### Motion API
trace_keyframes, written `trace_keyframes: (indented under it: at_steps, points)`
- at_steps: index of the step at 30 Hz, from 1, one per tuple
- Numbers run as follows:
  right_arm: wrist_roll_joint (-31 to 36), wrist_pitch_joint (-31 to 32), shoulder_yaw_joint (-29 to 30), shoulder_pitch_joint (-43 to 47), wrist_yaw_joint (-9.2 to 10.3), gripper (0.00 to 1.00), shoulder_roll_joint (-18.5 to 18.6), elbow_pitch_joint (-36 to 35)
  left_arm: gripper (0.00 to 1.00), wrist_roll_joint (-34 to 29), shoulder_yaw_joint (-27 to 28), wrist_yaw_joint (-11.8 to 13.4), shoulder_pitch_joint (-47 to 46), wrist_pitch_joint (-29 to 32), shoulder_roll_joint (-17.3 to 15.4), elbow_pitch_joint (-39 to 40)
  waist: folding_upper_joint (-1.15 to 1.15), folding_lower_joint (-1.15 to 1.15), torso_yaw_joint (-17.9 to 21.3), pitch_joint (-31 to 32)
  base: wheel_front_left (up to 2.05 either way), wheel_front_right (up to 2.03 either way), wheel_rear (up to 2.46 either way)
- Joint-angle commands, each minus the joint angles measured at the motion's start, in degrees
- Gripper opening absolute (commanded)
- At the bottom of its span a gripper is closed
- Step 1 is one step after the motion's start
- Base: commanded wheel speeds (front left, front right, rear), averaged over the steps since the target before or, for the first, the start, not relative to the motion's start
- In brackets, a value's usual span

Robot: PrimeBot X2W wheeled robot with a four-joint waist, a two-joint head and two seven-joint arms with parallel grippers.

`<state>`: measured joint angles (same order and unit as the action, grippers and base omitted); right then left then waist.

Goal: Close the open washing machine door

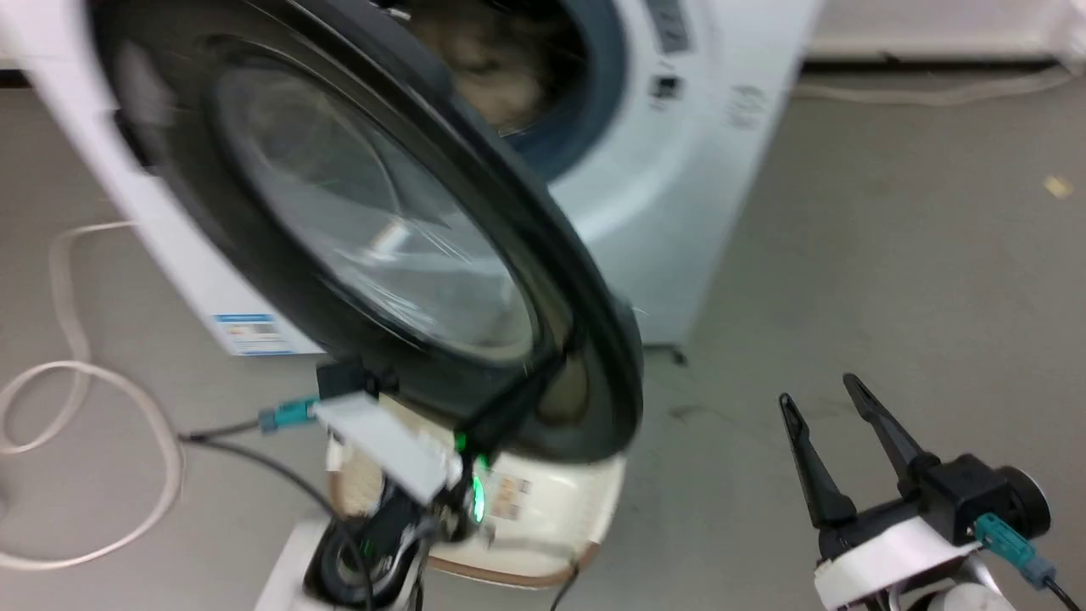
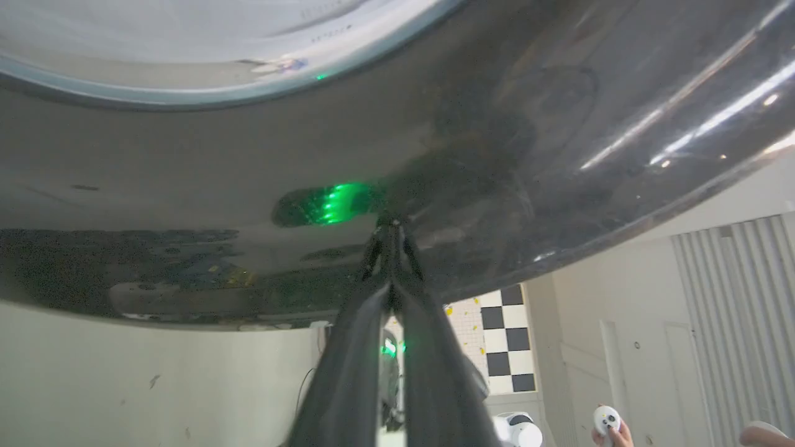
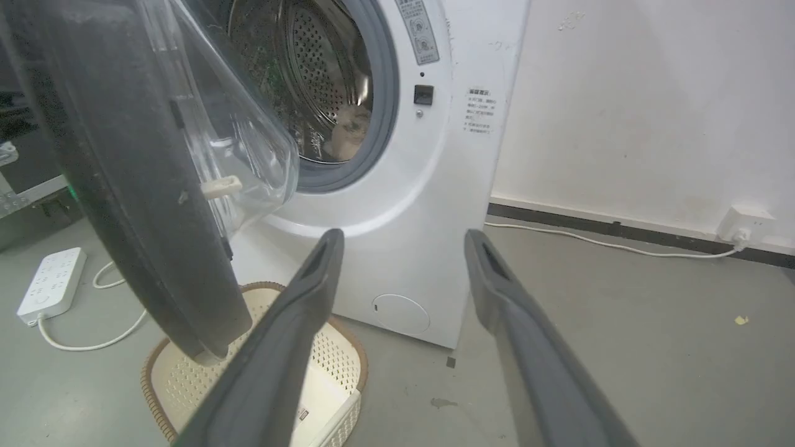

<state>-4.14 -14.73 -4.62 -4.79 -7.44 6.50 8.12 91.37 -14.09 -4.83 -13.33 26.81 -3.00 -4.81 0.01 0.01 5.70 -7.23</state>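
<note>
There's the right pincer point(image 1: 818, 390): two long dark tapering fingers, black-and-white wrist, teal plug point(image 1: 1005, 539) trailing a black cable point(image 1: 1060, 585). The left pincer point(image 2: 388, 226): matching dark fingers, white housing point(image 1: 382, 437), green light point(image 1: 476, 496) glowing.

Right gripper point(image 3: 404, 243), fingers spread wide and holding nothing, points at the white washing machine point(image 3: 428, 205). The washing machine door point(image 3: 118, 186) stands open at left, its lower rim above a cream basket point(image 3: 340, 366) on the floor. White power strip point(image 3: 49, 282) far left.

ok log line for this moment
washing machine door: open | left gripper: shut, tips against its rim | right gripper: open, empty
</note>
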Motion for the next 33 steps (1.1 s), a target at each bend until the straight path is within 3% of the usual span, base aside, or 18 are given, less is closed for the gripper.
trace_keyframes:
  at_steps: [1, 11, 19, 25, 26, 28, 29, 33]
  points:
    - [-0.5, -0.2, -0.4, -1.5, -0.05, 1.0, -0.3, 0.1, 0.0, 0.8, -1.2, -0.7, -4.5, -4.0, 0.1, -2.6, -0.01, -0.01, 7.4, -5.5, 0.0, 0.0, 0.0]
    - [-1.5, -0.3, -0.4, -3.4, -0.05, 1.0, -1.9, -0.1, 0.0, 2.7, -1.8, -1.9, -20.3, -21.0, 0.1, -16.1, -0.01, -0.01, 14.9, -9.4, 0.0, 0.0, 0.0]
    - [-1.4, -0.3, 0.4, -3.2, -0.05, 1.0, -2.5, -0.1, 0.0, 3.0, -2.8, -2.6, -23.1, -23.7, 0.1, -21.0, -0.01, -0.01, 14.0, -8.3, 0.0, 0.0, 0.0]
    - [-1.0, -0.3, 1.2, -2.5, -0.05, 1.0, -2.3, -0.4, 0.0, 0.9, -2.6, -2.6, -16.9, -24.7, -1.6, -15.5, -0.01, -0.01, 10.0, -4.9, 0.0, 0.0, 0.0]
    - [-0.9, -0.3, 1.3, -2.2, -0.05, 1.0, -2.1, -0.4, 0.13, 0.1, -2.7, -2.6, -15.2, -25.3, -2.2, -14.2, -0.01, -0.01, 9.1, -4.2, 0.0, 0.0, 0.0]
    - [-0.6, -0.3, 1.5, -1.5, -0.05, 1.0, -1.8, -0.4, 0.91, -2.3, -3.2, -2.6, -11.3, -26.8, -3.8, -11.5, -0.01, -0.01, 7.2, -2.1, 0.0, 0.0, 0.0]
    - [-0.5, -0.3, 1.6, -1.0, -0.05, 1.0, -1.8, -0.4, 1.0, -3.2, -3.5, -2.6, -9.1, -27.6, -4.5, -10.3, -0.01, -0.01, 6.3, -1.1, 0.0, 0.0, 0.0]
    - [-0.2, -0.3, 2.0, 0.9, -0.05, 1.0, -1.4, -0.4, 1.0, -8.5, -4.7, -2.6, -1.3, -32.2, -8.2, -5.2, -0.01, -0.01, 2.1, 2.7, 0.0, 0.0, 0.0]
